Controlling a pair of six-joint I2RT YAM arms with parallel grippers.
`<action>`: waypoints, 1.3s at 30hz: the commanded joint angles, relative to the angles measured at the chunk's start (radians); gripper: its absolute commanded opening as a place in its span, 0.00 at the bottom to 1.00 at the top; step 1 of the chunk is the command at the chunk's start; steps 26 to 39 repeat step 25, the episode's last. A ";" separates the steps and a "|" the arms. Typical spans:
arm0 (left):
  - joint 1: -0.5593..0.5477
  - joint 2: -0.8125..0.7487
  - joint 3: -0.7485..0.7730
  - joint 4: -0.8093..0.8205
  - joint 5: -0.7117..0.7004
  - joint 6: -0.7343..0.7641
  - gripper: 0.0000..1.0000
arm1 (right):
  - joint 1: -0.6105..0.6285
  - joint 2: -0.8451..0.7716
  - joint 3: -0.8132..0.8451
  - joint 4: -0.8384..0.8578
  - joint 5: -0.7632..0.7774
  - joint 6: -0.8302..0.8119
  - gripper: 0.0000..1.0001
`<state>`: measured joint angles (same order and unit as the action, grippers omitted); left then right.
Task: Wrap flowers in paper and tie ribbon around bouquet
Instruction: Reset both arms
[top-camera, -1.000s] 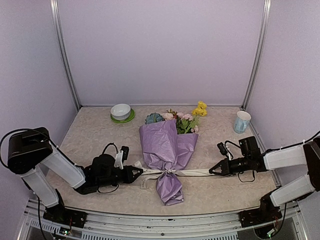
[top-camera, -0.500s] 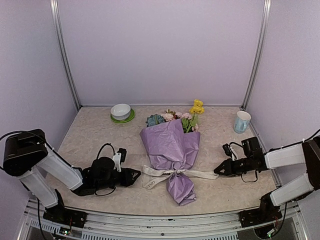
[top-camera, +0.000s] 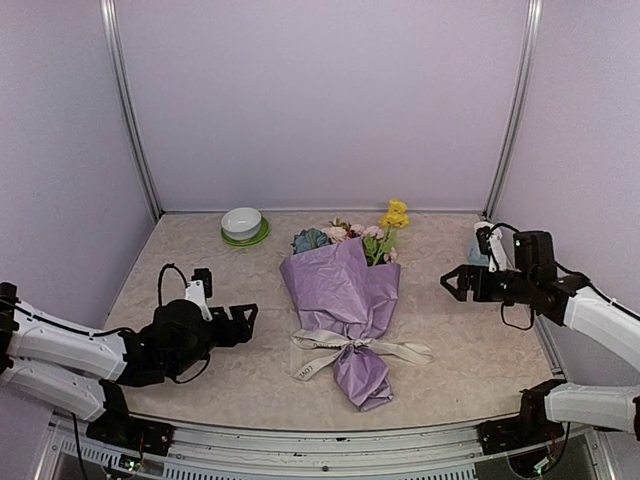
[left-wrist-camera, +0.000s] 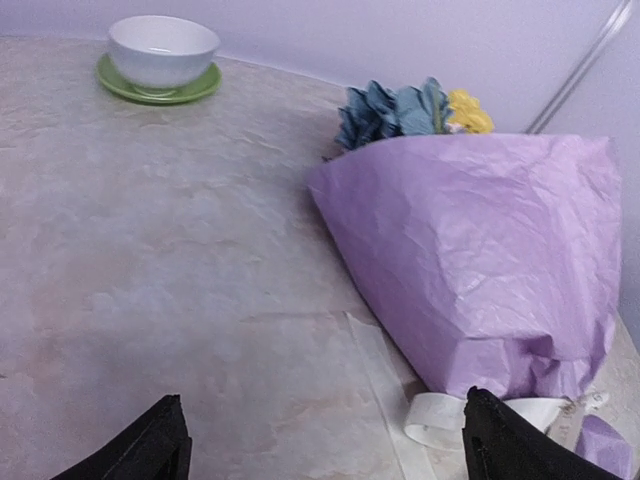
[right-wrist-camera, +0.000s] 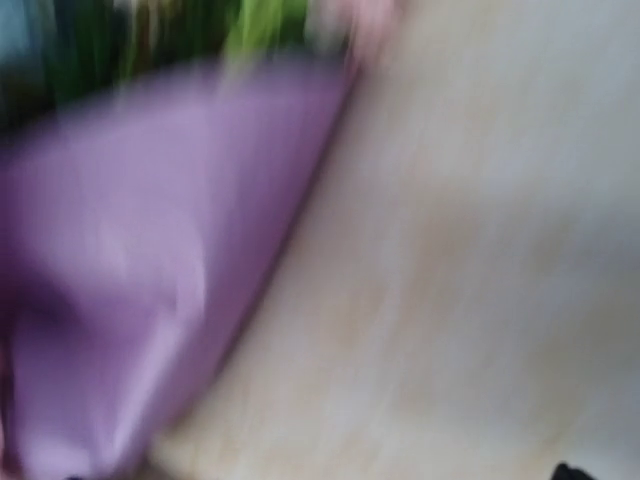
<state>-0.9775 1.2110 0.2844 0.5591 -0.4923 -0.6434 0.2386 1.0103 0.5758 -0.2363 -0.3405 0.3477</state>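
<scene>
From above: bouquet (top-camera: 338, 285) flat at mid-counter (top-camera: 190, 270), ribbon (top-camera: 404, 350) tied round its narrow end. Left gripper (top-camera: 247, 320) and right gripper (top-camera: 449, 283) both spread, clear of it on either side.

Left wrist: fingertips (left-wrist-camera: 160, 445) wide apart, bouquet just ahead.

Right wrist: heavily blurred, lilac paper (right-wrist-camera: 120, 260) at left.

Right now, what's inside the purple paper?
The flowers: blue, pink and yellow blooms with green leaves poke out of the paper. Their stems are mostly covered by the paper.
</scene>
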 joint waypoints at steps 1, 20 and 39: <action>0.088 -0.025 0.062 -0.247 -0.189 -0.012 0.96 | -0.011 -0.129 0.007 0.081 0.243 -0.053 1.00; 0.357 -0.168 0.112 -0.274 -0.598 0.283 0.99 | -0.012 -0.032 -0.232 0.622 0.715 -0.059 1.00; 0.477 -0.238 0.053 -0.223 -0.495 0.334 0.99 | -0.012 -0.027 -0.257 0.673 0.684 -0.065 1.00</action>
